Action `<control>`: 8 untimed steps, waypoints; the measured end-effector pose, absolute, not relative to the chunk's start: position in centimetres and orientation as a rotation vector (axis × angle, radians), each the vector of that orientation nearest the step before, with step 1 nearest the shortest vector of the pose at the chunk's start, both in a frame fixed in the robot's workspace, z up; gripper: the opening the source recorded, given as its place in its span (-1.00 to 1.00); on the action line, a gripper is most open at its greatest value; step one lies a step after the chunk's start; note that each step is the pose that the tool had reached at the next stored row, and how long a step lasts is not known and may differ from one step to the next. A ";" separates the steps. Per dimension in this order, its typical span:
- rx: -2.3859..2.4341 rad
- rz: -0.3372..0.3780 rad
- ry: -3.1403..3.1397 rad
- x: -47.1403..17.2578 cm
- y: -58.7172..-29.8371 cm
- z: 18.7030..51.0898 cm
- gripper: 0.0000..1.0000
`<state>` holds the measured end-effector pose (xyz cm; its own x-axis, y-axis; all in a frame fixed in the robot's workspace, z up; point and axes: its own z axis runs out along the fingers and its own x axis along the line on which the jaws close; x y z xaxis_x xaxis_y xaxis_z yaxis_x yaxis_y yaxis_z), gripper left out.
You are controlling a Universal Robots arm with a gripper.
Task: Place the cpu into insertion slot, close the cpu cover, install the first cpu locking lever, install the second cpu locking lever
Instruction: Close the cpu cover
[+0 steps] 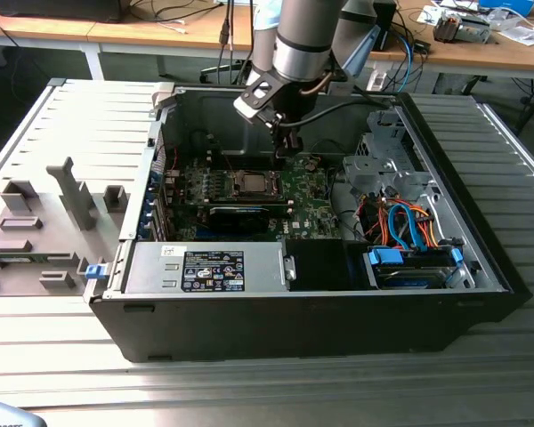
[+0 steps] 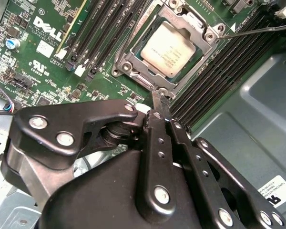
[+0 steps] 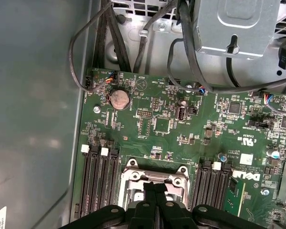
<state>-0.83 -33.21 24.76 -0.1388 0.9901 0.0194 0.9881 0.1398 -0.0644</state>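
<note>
In the open computer case point(image 1: 338, 325) on the worktop point(image 1: 249, 391), the cpu point(image 2: 169, 47) lies in the insertion slot point(image 2: 124, 64), framed by the cpu cover point(image 2: 193, 21). The end effector point(image 2: 158, 95) is pressed together, its tip at the slot's edge. A black printed label point(image 1: 213, 270) marks the near metal box point(image 1: 151, 267).

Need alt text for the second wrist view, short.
The gripper, shut, points at the rim of the cpu cover, which frames the silvery cpu on the green motherboard. Black memory slots flank it.
</note>
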 end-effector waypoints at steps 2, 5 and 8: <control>-2.023 0.055 -2.328 -0.9 -33.2 24.7 -0.79; -2.023 0.055 -2.328 -0.9 -33.2 24.7 -0.79; -2.023 0.055 -2.328 -1.0 -33.2 24.7 -0.79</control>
